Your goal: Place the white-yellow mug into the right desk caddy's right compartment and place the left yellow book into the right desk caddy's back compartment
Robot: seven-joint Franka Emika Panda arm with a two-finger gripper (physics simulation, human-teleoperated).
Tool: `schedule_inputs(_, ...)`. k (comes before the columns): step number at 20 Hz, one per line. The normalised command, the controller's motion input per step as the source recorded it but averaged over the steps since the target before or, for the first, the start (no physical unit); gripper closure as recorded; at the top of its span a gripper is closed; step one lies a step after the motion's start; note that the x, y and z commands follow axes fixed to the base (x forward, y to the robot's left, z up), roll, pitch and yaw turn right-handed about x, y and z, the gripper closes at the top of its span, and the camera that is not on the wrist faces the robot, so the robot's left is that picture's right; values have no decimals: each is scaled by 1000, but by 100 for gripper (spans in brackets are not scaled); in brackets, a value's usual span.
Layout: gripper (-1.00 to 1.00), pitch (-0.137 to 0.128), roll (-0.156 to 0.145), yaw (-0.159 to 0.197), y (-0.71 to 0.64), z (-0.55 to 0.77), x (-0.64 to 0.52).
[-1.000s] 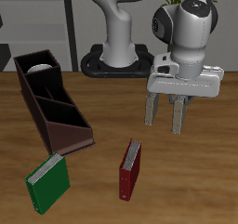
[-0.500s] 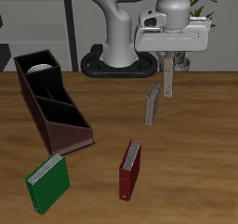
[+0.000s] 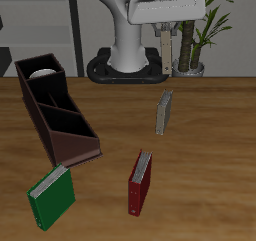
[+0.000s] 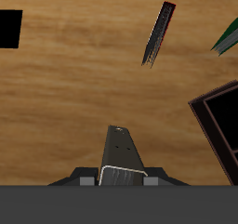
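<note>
Gripper [image 3: 169, 40], upper centre, clamps the slim grey-yellow book [image 3: 169, 47]. Carry it level over the long dark brown caddy [image 3: 60, 120] at frame left, then lower into the back compartment.

Franka arm [image 3: 128, 30]: glossy white rounded link casings, thick cylindrical column widening toward the foot. Base plate [image 3: 125, 69]: flat, black, rounded outline. Hand housing [image 3: 165, 7]: pale grey-white boxy block with darker grey underside. Gripper [image 4: 121, 168]: dark grey body, small paler square mounts at either side in the wrist view.
</note>
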Motion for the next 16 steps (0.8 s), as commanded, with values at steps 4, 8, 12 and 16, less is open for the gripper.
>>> schedule_inputs(4,100,21,-13,68,-438,289,-268)
schedule_inputs(8,100,4,-3,98,-532,85,-228)
schedule_inputs(12,100,-1,-23,97,-403,56,-77)
schedule_inputs(16,100,16,-34,124,-480,60,32)
